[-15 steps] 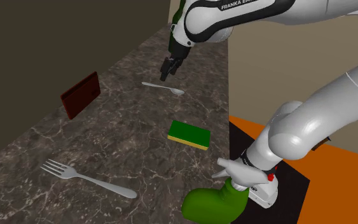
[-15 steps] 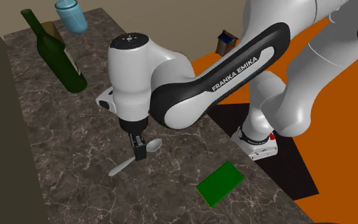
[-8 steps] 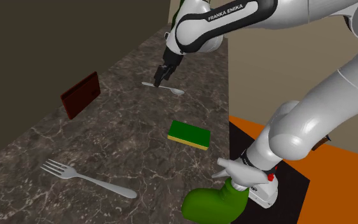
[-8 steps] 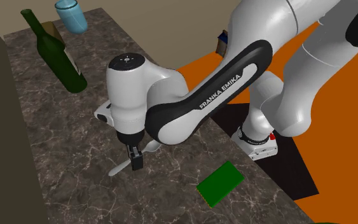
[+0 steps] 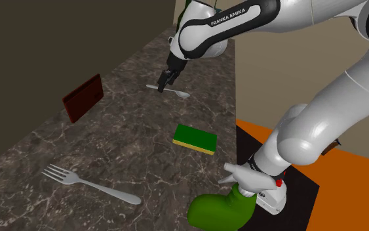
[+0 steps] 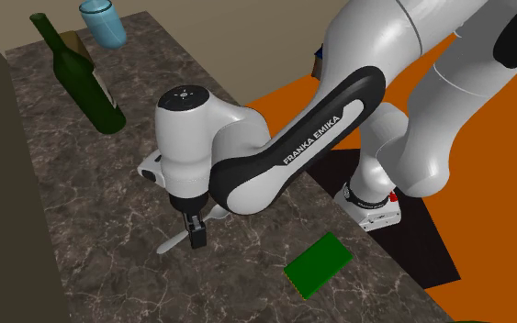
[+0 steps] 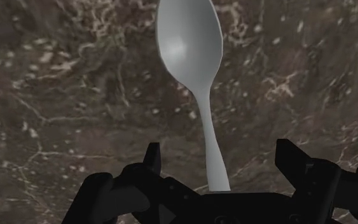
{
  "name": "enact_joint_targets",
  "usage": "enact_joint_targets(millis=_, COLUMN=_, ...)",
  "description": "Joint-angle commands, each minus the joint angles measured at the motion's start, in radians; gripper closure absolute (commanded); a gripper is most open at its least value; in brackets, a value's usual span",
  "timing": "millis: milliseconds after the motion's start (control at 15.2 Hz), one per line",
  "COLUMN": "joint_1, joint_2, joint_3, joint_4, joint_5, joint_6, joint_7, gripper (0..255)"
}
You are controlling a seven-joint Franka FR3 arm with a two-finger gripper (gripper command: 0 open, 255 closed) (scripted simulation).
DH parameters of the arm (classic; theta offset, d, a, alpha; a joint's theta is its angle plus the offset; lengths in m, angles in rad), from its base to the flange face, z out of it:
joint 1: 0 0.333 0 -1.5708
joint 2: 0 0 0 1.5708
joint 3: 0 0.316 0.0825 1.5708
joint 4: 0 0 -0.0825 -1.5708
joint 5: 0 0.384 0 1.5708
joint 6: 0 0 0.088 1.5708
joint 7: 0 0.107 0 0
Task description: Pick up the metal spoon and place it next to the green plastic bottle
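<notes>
Wrist view: the gripper (image 7: 222, 167) hangs low over the dark marbled countertop (image 7: 56, 95) with its fingers (image 7: 152, 162) spread well apart and nothing clasped. The grey spoon (image 7: 190, 48) lies flat on the stone. Its handle runs in between the fingertips and touches neither. The handle's end is lost behind the black hand, and the bowl lies out ahead of the fingertips.

In the second exterior view the fingers cover the middle of the spoon. The handle tip pokes out at the gripper's 8 o'clock, a sliver shows at its 1 o'clock, and the white wrist hides the bowl. A green sponge (image 6: 319, 264) lies at the gripper's 4 o'clock, near the counter's edge. The green bottle (image 6: 86, 78) stands well apart at 11 o'clock. A brownish box (image 6: 73, 41) behind it is mostly hidden, and a blue cup (image 6: 103, 20) at the bottle's 12 o'clock is cut off by the frame.

In the shoulder view a brown slab (image 5: 82, 97), too plain to name, stands on edge by the wall at the spoon's 9 o'clock. A fork (image 5: 91, 184) lies at its 7 o'clock. At 6 o'clock a rounded green lump (image 5: 219, 210) is cut off by the frame, and I cannot tell what it is
</notes>
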Motion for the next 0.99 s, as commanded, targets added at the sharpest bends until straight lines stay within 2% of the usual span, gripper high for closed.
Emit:
enact_joint_targets(millis=0, joint_1=0.0, joint_2=0.0, joint_3=0.0, joint_4=0.0, joint_5=0.0, joint_6=0.0, joint_7=0.0, gripper=0)
enact_joint_targets(millis=66, joint_1=0.0, joint_2=0.0, joint_3=0.0, joint_4=0.0, joint_5=0.0, joint_6=0.0, joint_7=0.0, gripper=255)
enact_joint_targets(millis=660, joint_1=0.0, joint_2=0.0, joint_3=0.0, joint_4=0.0, joint_5=0.0, joint_6=0.0, joint_7=0.0, gripper=255)
enact_joint_targets(millis=924, joint_1=-0.004, joint_2=-0.03, joint_3=0.0, joint_4=0.027, joint_5=-0.013, joint_6=-0.056, joint_7=0.015, gripper=255)
